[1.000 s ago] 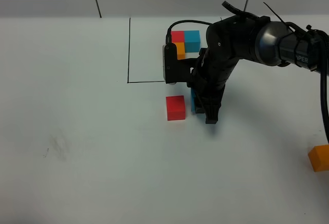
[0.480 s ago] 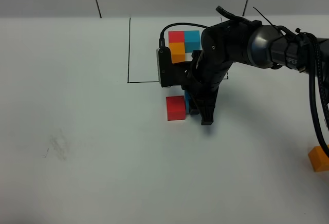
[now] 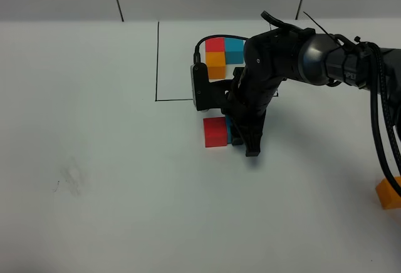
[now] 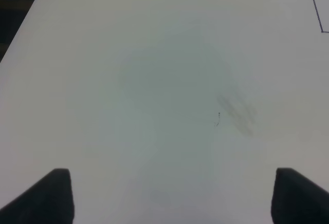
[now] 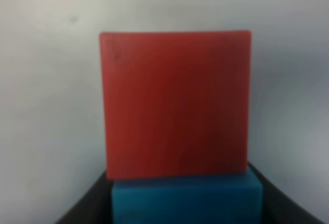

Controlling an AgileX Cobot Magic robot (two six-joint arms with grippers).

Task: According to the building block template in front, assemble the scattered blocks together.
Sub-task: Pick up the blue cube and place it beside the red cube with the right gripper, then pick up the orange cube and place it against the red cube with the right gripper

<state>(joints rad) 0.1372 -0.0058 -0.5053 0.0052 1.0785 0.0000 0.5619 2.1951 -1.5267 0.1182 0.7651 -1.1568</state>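
Observation:
The building block template (image 3: 220, 52), a red, blue and orange cluster, sits inside a black drawn frame at the back. A loose red block (image 3: 214, 131) lies just in front of the frame. My right gripper (image 3: 241, 138) is shut on the light blue block (image 3: 230, 130), which presses against the red block's right side. In the right wrist view the blue block (image 5: 186, 201) sits between the dark fingers (image 5: 85, 211), flush with the red block (image 5: 175, 103). The loose orange block (image 3: 388, 193) lies at the far right edge. My left gripper (image 4: 175, 196) is open over bare table.
The black frame line (image 3: 157, 60) runs along the template's left and front. A faint smudge (image 3: 69, 182) marks the white table at the left; the left wrist view shows the smudge (image 4: 236, 113) too. My right arm (image 3: 301, 54) and its cables (image 3: 385, 129) cross the right side.
My right gripper has slid left with the blue block, closing the gap until the block meets the red one. The red block and left gripper have not moved.

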